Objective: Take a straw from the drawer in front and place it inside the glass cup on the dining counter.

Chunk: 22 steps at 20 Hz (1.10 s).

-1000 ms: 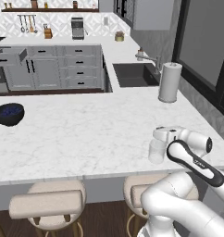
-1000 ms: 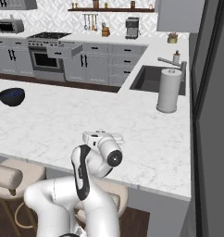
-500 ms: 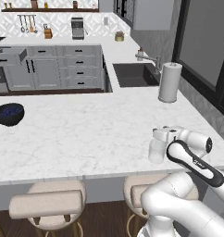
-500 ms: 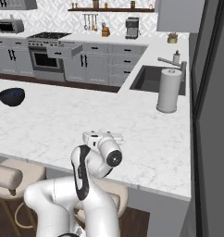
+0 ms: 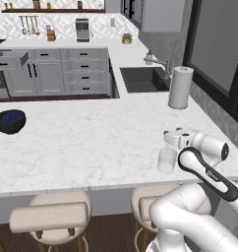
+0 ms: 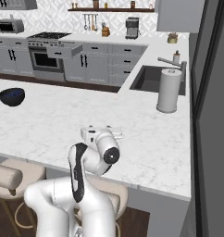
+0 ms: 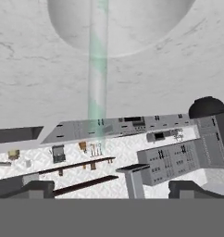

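On the left of the left base view, a dark blue bowl sits on the dining counter. Far behind it, an open drawer sticks out from the grey cabinets. Further right, the glass cup stands near the front edge of the counter. The gripper hangs right above the cup. Its jaws are spread wide and hold nothing. In the hand view, the two dark fingertips stand far apart. Between them, a pale green see-through beam runs toward a round grey shape. A white paper-towel roll stands further back on the right, beside the sink.
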{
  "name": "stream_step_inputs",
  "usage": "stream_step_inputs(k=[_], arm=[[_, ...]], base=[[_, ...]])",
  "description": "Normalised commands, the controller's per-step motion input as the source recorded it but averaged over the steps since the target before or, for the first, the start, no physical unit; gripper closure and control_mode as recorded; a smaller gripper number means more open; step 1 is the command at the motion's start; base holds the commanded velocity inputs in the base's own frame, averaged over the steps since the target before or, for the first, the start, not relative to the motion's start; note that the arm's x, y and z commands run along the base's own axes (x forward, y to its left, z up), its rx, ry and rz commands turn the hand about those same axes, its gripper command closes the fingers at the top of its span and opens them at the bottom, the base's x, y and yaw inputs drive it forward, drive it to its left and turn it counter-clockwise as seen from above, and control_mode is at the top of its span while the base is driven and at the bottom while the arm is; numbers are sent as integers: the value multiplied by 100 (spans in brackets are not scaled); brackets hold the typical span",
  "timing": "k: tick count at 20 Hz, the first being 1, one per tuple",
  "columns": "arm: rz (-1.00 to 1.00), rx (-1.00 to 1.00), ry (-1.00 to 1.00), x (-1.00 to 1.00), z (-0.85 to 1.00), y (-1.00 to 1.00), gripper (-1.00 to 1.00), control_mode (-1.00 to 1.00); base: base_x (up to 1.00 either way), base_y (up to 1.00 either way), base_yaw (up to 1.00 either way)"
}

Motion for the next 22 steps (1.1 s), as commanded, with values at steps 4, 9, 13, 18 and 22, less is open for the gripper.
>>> stream_step_inputs(k=[4,9,13,18,22], arm=[[-5,-7,-3,-8,74,18,-100,-100],[-8,-10,-2,-1,84,32,-100,-100],[-10,-12,0,0,85,33,-100,-100],[-14,-10,0,0,73,47,-100,-100],[-18,-8,1,0,56,67,-100,-100]], base=[[0,0,0],[0,0,0],[0,0,0],[0,0,0],[0,0,0]])
